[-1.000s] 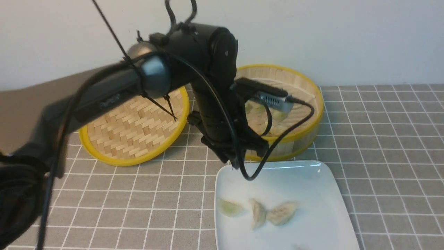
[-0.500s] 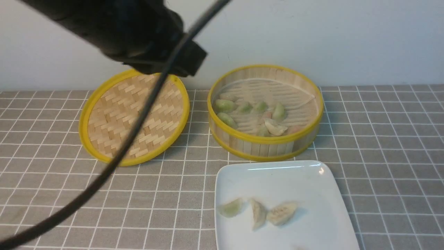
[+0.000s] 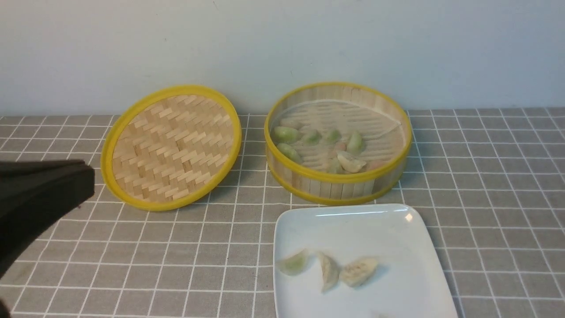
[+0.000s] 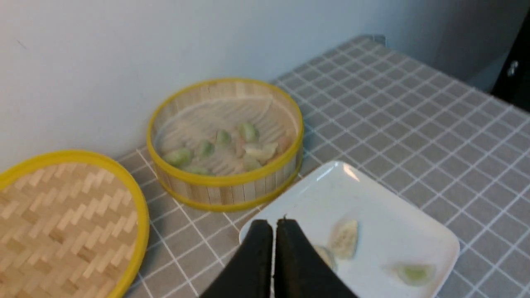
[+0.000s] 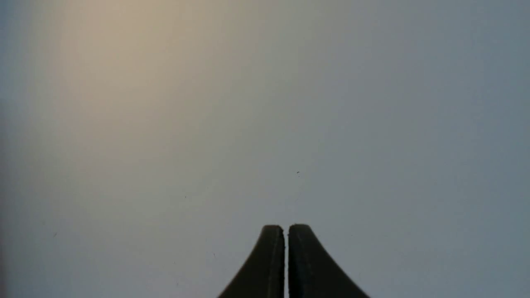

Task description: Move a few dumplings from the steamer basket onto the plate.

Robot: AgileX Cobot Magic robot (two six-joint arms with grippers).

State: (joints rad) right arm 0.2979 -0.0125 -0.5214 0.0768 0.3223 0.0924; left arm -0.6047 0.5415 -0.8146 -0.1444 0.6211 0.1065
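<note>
Grey checked cloth (image 3: 485, 176) runs back to a plain pale wall (image 3: 282, 39) under even light. In the front view the left arm (image 3: 35, 203) is only a dark piece at the left edge, low and well apart from the task's things. A second ago it stood across the middle, hiding much of the steamer basket (image 3: 337, 187) and reaching over the far edge of the plate (image 3: 353, 223). Both are now uncovered. The basket sits at the back with a cluster of green and pale dumplings (image 3: 351, 162) on its floor, toward its left and near side. The woven lid (image 3: 172, 145) lies beside it on the left. The plate lies just in front of the basket, and three more of them (image 3: 357, 270) lie in a loose row toward its near side, placed as they were a second ago. An arm pulling away with nothing carried suggests a drop is finished – either the job is judged enough or it is resetting for another pick.

From the left wrist, the left gripper (image 4: 274, 225) has its jaws pressed together with nothing between them, held well above the cloth; plate and basket both lie in its sight, apart from it.

From the right wrist, the right gripper (image 5: 286, 229) is likewise closed and empty, facing only a blank, blurred surface – no basket, plate or dumpling shows there
</note>
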